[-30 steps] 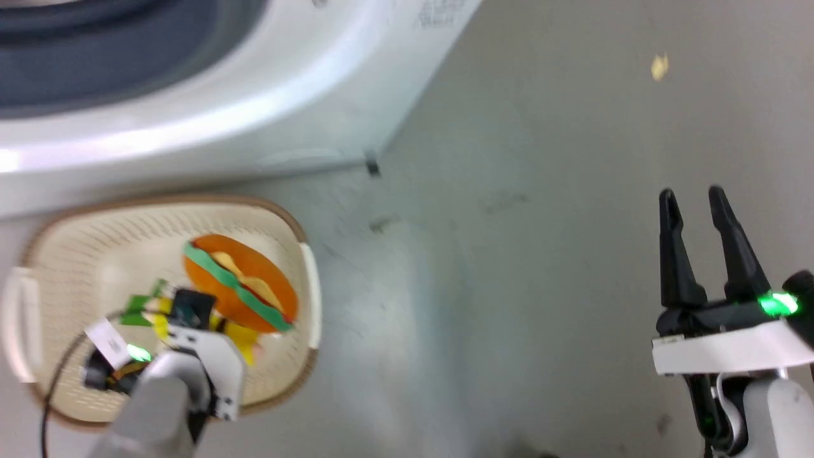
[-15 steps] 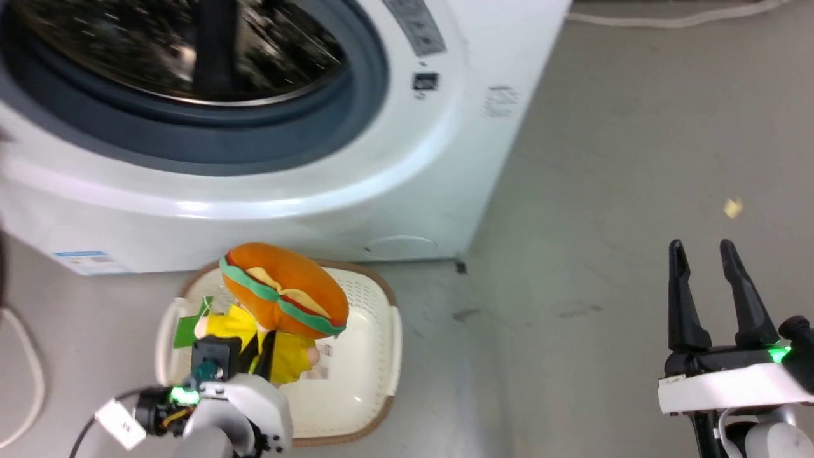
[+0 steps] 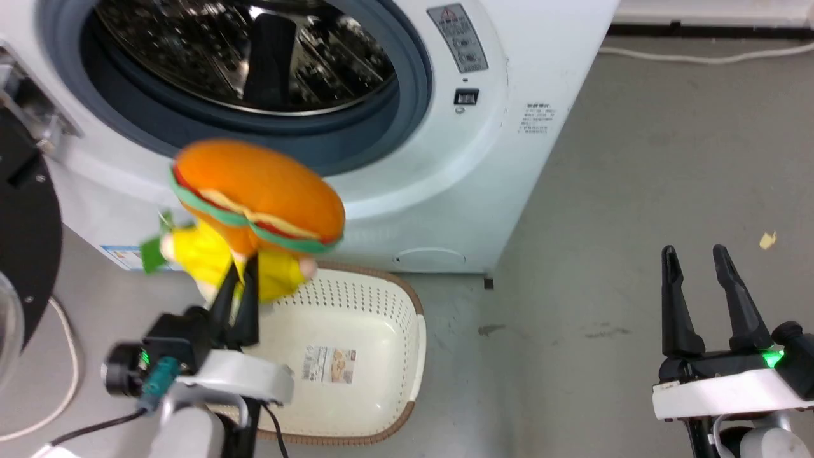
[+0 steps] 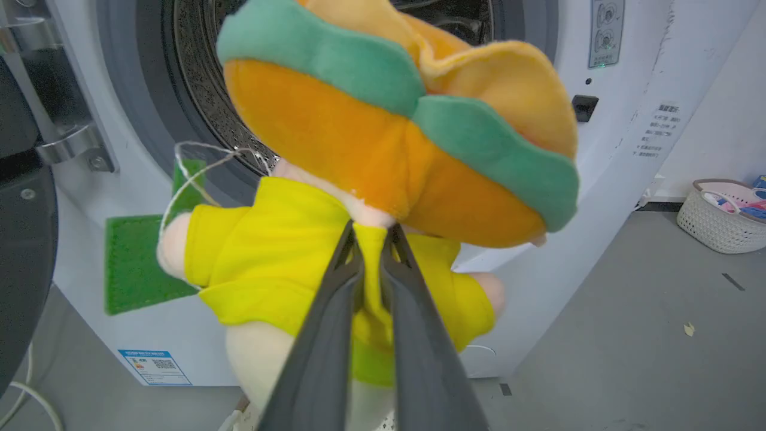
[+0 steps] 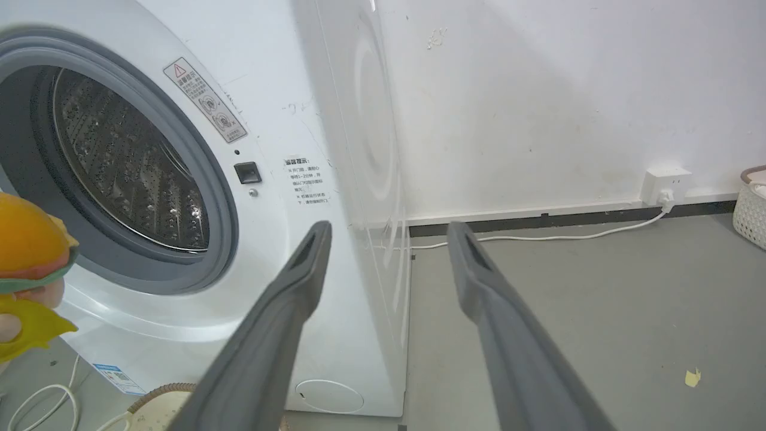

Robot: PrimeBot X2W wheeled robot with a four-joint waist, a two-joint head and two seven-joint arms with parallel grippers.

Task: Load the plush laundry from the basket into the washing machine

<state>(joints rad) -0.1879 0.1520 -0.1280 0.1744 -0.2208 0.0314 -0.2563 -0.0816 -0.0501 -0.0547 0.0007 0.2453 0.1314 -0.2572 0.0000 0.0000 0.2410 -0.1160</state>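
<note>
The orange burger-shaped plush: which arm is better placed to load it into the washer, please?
Left: the left gripper grips the orange burger plush before the steel drum; the right gripper is open, aside.

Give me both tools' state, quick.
Left tool: shut on the plush, pinching its yellow cloth.
Right tool: open, holding nothing.

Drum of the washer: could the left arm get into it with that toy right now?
Probably yes. The door is swung aside, the drum gapes, and nothing lies between it and the toy in the left pincer.
</note>
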